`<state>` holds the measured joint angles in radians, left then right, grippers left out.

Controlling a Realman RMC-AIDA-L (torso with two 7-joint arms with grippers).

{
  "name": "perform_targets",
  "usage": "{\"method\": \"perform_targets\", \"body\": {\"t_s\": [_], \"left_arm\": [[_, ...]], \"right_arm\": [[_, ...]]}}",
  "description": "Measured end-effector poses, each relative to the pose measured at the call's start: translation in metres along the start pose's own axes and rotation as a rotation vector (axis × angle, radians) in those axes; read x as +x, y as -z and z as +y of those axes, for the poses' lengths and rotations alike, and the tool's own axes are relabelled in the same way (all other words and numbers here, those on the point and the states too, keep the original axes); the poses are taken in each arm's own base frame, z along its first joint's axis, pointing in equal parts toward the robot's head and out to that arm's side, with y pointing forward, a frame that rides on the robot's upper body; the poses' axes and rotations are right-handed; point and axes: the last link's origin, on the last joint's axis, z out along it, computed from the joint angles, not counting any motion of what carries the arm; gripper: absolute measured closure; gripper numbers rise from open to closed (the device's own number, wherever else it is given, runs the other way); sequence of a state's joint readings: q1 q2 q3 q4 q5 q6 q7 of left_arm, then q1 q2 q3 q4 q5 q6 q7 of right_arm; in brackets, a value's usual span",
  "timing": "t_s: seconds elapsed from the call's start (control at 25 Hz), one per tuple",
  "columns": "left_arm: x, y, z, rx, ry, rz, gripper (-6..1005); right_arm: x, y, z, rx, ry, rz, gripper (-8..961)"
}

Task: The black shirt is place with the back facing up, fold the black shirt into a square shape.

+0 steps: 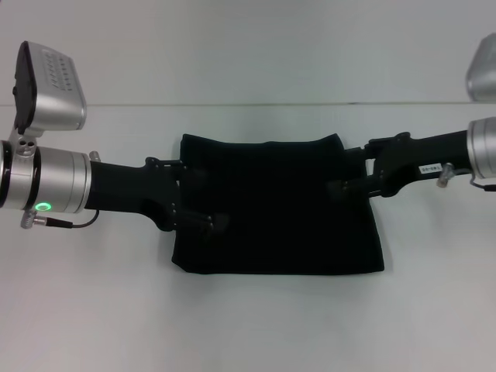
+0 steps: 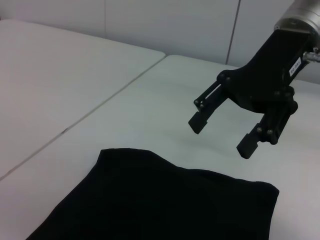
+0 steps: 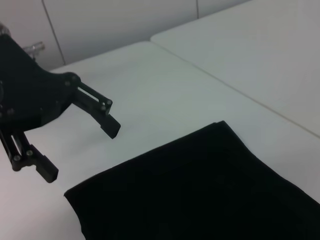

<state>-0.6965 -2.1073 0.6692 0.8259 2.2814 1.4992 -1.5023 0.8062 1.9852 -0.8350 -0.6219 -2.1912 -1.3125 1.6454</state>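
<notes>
Head view: the black shirt is seen folded into a roughly square block, lying flat on the white bench. No lettering is visible on the upper surface. The left gripper is positioned over the shirt's left edge, and the right gripper is positioned over the shirt's right edge, toward the far corner. Whether either gripper is touching the cloth cannot be told from this view.

In the left wrist view, the right gripper is shown raised above the bench just beyond a corner of the shirt, with its jaws spread apart and nothing held between them. In the right wrist view, the left gripper is shown just beside another corner of the shirt, clear of the fabric, with its jaws likewise parted and empty. A seam between two bench panels is seen running past the shirt on the far side.
</notes>
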Motion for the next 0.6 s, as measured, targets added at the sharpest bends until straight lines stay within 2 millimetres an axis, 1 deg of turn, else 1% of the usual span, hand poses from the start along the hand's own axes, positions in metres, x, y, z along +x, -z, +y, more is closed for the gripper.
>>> {"method": "perform_targets", "body": {"t_s": [0.12, 0.6], "left_arm": [[-0.0002, -0.0002, -0.0001, 0.003, -0.001, -0.001, 52], [-0.0034, 0.0005, 0.0001, 0.011, 0.010, 0.000, 52]], "right_arm": [[-0.0030, -0.0048, 0.0001, 0.009, 0.008, 0.010, 96], [-0.0023, -0.0050, 0.0000, 0.011, 0.008, 0.013, 96]]}}
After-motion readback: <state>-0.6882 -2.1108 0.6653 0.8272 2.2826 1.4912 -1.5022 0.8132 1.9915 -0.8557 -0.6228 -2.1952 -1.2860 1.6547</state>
